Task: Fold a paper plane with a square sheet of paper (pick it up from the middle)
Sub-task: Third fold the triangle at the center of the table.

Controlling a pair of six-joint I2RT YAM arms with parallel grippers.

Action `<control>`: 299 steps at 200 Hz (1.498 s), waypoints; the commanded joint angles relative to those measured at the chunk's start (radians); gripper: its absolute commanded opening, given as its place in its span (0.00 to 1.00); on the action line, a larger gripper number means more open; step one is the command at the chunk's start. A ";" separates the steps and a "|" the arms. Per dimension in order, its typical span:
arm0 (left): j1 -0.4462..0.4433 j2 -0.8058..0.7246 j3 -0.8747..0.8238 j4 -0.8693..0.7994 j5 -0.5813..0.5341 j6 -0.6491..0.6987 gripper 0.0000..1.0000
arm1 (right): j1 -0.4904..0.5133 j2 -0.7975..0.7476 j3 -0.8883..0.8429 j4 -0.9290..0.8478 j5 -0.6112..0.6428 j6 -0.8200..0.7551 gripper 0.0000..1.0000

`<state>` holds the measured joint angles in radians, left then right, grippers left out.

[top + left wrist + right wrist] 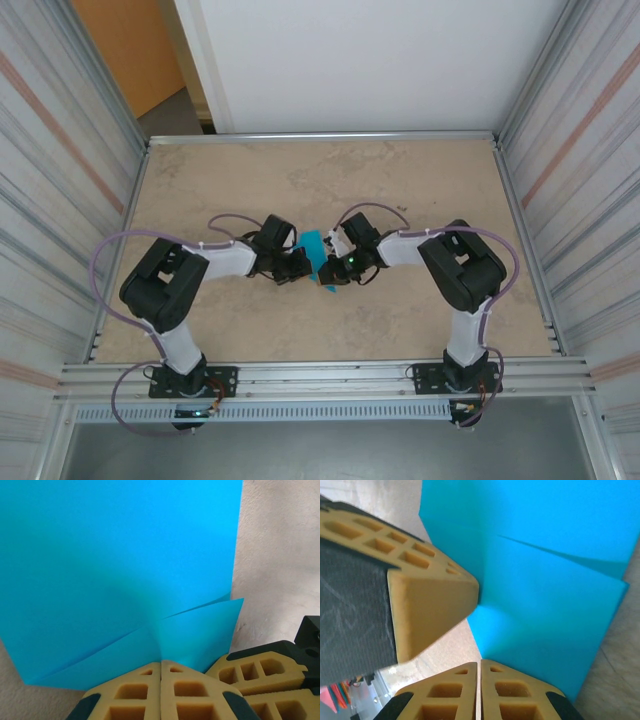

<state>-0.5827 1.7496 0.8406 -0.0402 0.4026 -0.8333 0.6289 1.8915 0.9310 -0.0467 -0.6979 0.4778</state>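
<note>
The square sheet of paper [316, 250] is teal-blue and lying on the table between the two arms. In the left wrist view the sheet [120, 570] shows diagonal creases and an overlapping folded flap. My left gripper [300, 266] [161, 662] is shut on its lower edge at the crease. My right gripper [333, 268] [479, 663] is slightly open at a near corner of the sheet [550, 580]. The right gripper's fingers [260, 672] sit close beside the left jaws, and the left gripper's fingers [427, 600] touch the sheet's edge. No paper plane shape is in view.
The beige table [400, 180] lies below the paper, with room on all sides of the grippers. Corrugated metal walls [60, 180] stand left and right, a white panel is behind, and a metal rail [320, 375] runs along the near edge.
</note>
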 commanded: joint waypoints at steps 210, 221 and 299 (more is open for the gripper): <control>0.093 -0.211 -0.138 0.148 0.003 -0.111 0.31 | 0.039 -0.151 0.012 -0.032 0.240 0.084 0.15; 0.102 -0.221 -0.158 0.156 0.010 -0.114 0.32 | 0.039 -0.139 0.021 -0.036 0.243 0.081 0.15; 0.112 -0.190 -0.235 0.289 0.067 -0.183 0.39 | 0.038 -0.019 0.114 -0.104 0.258 0.079 0.18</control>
<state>-0.4774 1.5585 0.6189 0.1734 0.4343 -0.9783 0.6636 1.8351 1.0088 -0.0994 -0.4629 0.5426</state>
